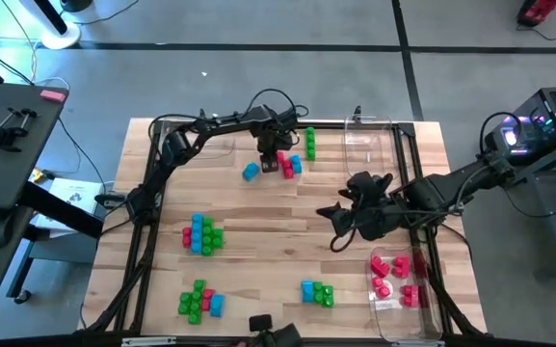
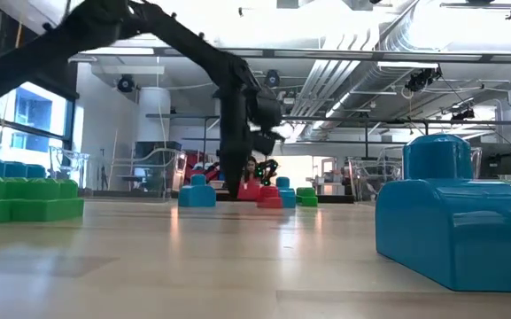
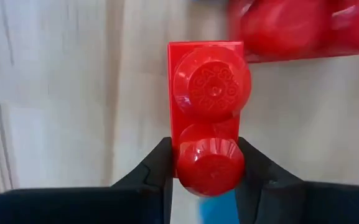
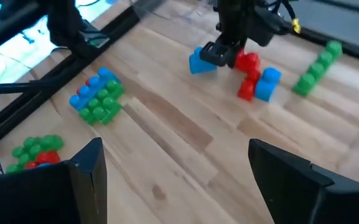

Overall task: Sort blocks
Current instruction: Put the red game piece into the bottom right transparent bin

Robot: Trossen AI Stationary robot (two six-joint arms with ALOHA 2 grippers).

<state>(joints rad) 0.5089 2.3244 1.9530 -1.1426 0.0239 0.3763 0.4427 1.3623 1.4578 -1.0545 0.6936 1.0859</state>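
Observation:
My left gripper point(image 1: 271, 161) reaches to the table's far middle and is shut on a red two-stud block point(image 3: 209, 93), also visible in the low view point(image 2: 248, 188). Beside it lie a blue block point(image 1: 250, 172), a red and blue cluster point(image 1: 290, 166) and a green row point(image 1: 310, 145). Mixed piles sit at left centre point(image 1: 202, 234), near left point(image 1: 198, 301) and near middle point(image 1: 317, 292). Several red blocks point(image 1: 393, 270) lie in a clear tray point(image 1: 383, 313). My right gripper point(image 1: 340, 218) hangs open over the table's right middle, touching nothing point(image 4: 179, 180). My left gripper pinches the red block at one end point(image 3: 209, 168), one finger point(image 3: 157, 171) on each long side by the end stud. The fingers come from above, pointing down, and lie across the brick. The other stud point(image 3: 211, 81) sticks out past the fingertips. Whether the brick rests on the table, I cannot tell.
A second clear tray point(image 1: 369, 145) stands at the far right. In the low view a large blue block point(image 2: 450, 221) sits close on the right and green blocks point(image 2: 20, 199) on the left. Bare wood lies in the table's middle point(image 1: 268, 226).

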